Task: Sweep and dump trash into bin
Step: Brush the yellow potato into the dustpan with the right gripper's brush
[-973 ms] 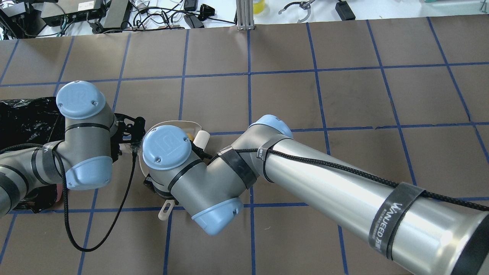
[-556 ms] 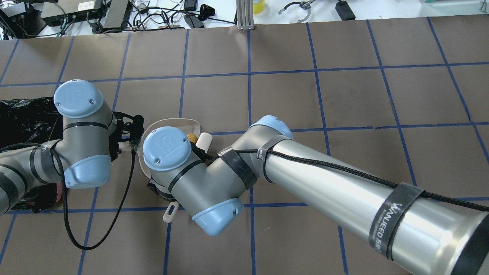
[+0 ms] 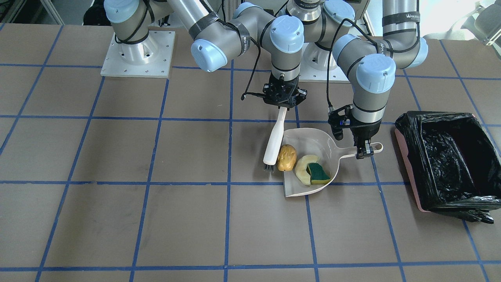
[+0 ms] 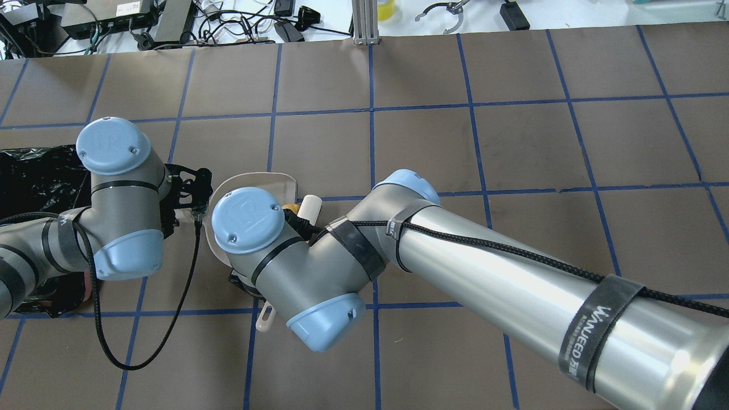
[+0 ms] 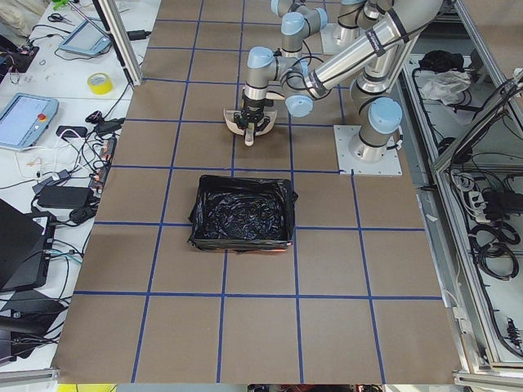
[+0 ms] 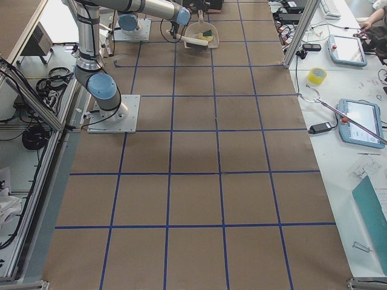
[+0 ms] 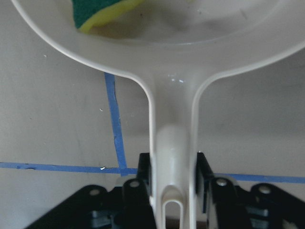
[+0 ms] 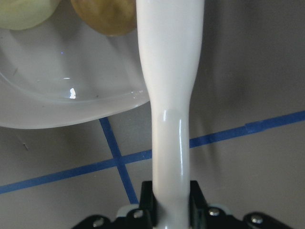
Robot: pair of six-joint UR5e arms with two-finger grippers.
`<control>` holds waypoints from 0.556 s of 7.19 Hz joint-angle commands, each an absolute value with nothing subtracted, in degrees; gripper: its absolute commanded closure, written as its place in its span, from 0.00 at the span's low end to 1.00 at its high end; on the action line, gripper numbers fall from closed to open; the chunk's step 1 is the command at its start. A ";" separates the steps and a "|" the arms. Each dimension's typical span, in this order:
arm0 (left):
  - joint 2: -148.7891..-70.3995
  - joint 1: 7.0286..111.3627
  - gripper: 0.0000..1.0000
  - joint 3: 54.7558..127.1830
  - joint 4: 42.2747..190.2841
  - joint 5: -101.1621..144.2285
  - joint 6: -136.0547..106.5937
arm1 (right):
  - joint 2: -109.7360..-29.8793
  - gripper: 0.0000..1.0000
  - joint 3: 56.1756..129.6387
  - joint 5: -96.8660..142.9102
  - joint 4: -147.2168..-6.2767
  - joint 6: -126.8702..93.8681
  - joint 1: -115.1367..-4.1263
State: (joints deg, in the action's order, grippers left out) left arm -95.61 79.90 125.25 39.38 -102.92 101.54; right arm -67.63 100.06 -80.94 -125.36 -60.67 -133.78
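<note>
A translucent beige dustpan (image 3: 305, 141) lies on the table with its mouth toward the brush. The pale cream half-ring (image 3: 302, 167) and the yellow-green sponge (image 3: 318, 172) lie inside it. The golden-brown lump (image 3: 287, 157) sits at its lip. My left gripper (image 3: 364, 150) is shut on the dustpan handle (image 7: 174, 157). My right gripper (image 3: 282, 105) is shut on a white brush (image 3: 273, 137), whose bristles (image 3: 268, 167) touch the lump. The pink bin (image 3: 407, 172) with its black bag (image 3: 442, 156) stands beside the dustpan, on the handle side.
Brown table with blue tape grid (image 3: 156, 149). Both wrists stand close together over the dustpan (image 4: 250, 181). The bin shows at the left edge of the overhead view (image 4: 40, 176). Cables and electronics (image 4: 171, 23) lie beyond the far edge.
The brush has swung a little: its head moved right and its handle end moved right. The left wrist and dustpan shifted slightly away from the robot. Both grips are unchanged.
</note>
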 commanded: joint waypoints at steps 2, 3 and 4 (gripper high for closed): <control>-95.71 79.89 1.00 125.24 39.46 -102.92 101.51 | -67.76 1.00 99.94 -84.97 -121.49 -58.80 -133.77; -95.80 79.89 1.00 125.33 39.64 -102.92 101.51 | -67.85 1.00 99.93 -85.08 -121.47 -57.49 -133.68; -95.89 79.98 1.00 125.33 39.73 -102.75 101.51 | -67.85 1.00 99.93 -84.73 -121.81 -57.31 -133.68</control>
